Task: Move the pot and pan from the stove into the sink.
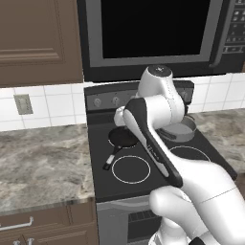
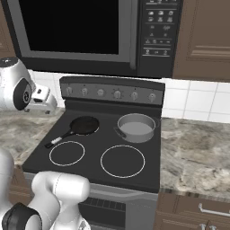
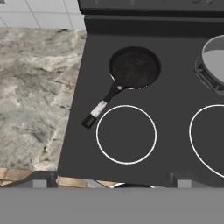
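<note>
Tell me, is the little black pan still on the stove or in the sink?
On the stove. The pan sits flat on the back burner of the stove, beside the pot, handle pointing toward the front edge.

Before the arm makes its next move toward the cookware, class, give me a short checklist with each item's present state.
1. Pan on the stove, rear left: ok.
2. Pan's handle free, angled toward the front left: ok.
3. Pot upright on the rear right burner, apart from the pan: ok.
4. Tool open and holding nothing: ok.
5. Tool lowered to the pan: not ok, it is high above the stove.
6. Sink clear to receive them: cannot tell.
</note>
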